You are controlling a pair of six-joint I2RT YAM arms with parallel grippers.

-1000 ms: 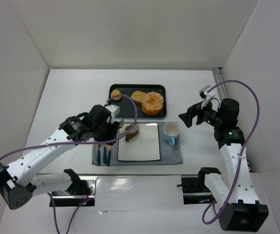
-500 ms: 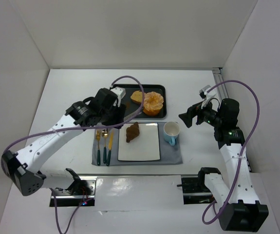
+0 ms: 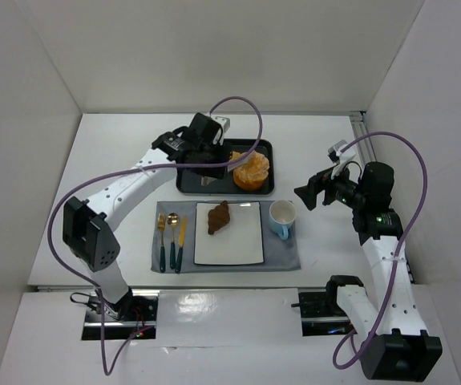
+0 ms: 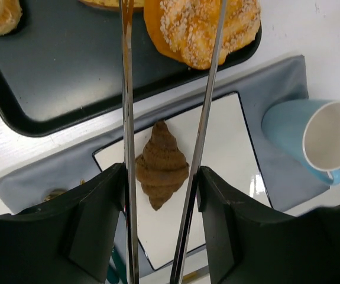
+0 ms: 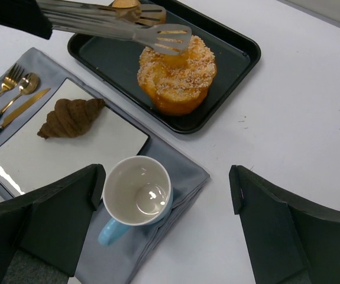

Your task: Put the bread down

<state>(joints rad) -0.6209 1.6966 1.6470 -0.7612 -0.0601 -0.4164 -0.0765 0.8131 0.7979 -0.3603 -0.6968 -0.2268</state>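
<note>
Left claw (image 4: 161, 171): part-closed on tongs (image 5: 128, 29); blades apart, empty, over tray (image 3: 186, 186). Right claw (image 5: 164, 177): wide, empty. Croissant (image 3: 218, 216) lies on plate (image 3: 242, 249), 11 o'clock side. Judged light, flaky, crushable; grip across thick middle, gently.
</note>
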